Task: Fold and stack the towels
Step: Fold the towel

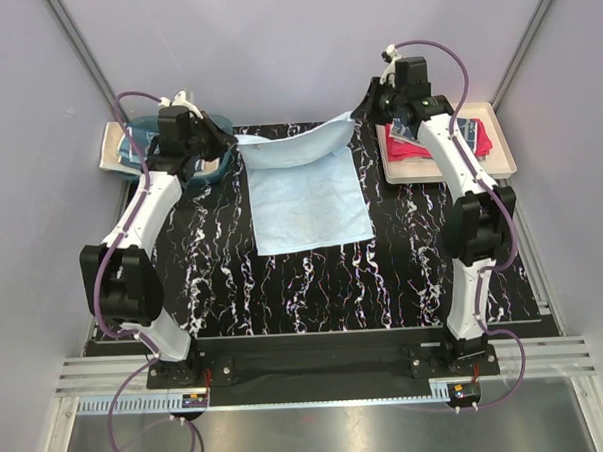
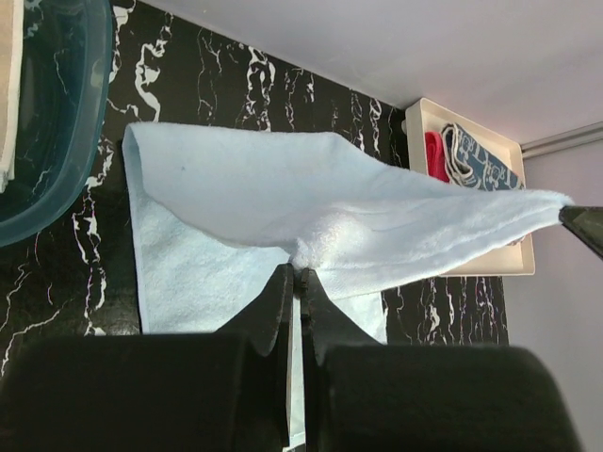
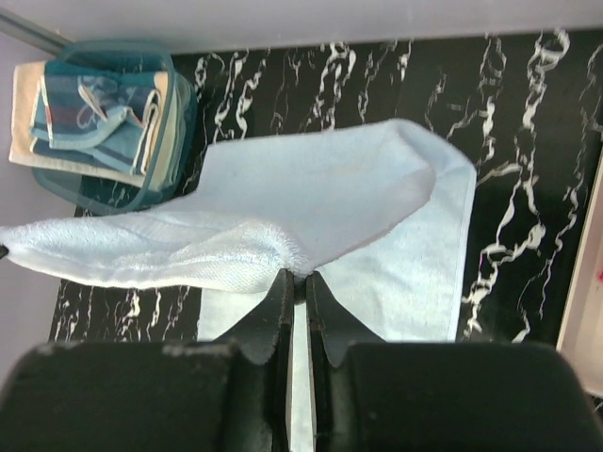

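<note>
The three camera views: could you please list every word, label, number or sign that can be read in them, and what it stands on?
No legible text in any view.
On the patterned towel in the cream tray: pale marks, too blurred to read as letters.
On the light blue towel: plain, no print.

Centre of table (image 1: 314, 285): spread towel (image 1: 305, 201), near part flat on the surface, far edge raised and slung between the two grippers. Left gripper (image 2: 297, 275) pinches its far-left corner, right gripper (image 3: 300, 275) its far-right corner. Far left, beside the left gripper: basket (image 3: 113, 200) with bundled towels (image 3: 104, 118) inside. Far right: tray (image 1: 503, 149), folded towels (image 1: 408, 147) lying in it.
</note>
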Motion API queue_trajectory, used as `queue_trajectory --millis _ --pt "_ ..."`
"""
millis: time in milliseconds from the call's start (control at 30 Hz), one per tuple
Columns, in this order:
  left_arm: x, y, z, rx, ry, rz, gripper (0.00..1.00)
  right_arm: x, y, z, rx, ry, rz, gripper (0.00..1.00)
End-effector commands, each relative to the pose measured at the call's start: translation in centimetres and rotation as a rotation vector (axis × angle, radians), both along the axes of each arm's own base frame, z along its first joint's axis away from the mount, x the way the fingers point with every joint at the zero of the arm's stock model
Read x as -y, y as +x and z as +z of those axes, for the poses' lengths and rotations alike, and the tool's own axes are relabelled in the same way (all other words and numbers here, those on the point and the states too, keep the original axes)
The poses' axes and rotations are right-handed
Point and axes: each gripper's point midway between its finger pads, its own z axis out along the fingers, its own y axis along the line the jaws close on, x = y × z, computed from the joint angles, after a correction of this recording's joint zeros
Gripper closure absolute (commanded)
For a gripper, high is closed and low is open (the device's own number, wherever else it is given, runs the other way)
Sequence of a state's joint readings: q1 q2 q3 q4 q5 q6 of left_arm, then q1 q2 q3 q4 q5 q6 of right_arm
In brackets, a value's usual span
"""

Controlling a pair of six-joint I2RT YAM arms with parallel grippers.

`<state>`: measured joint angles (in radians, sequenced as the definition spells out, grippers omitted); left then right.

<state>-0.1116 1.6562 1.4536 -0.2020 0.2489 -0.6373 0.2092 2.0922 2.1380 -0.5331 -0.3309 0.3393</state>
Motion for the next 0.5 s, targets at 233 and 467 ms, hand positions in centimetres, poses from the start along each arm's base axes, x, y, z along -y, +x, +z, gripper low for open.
queue_trajectory --millis 233,467 --pt "0.2 -3.3 0.9 0.003 -0.002 -0.008 1.0 -0.6 -4.9 0.8 -0.082 0.116 0.022 0.99" --pt "2.6 -6.9 -3.5 -0.098 -0.008 -0.039 1.0 -0.8 -8.7 -4.9 -0.273 0.171 0.006 0.99"
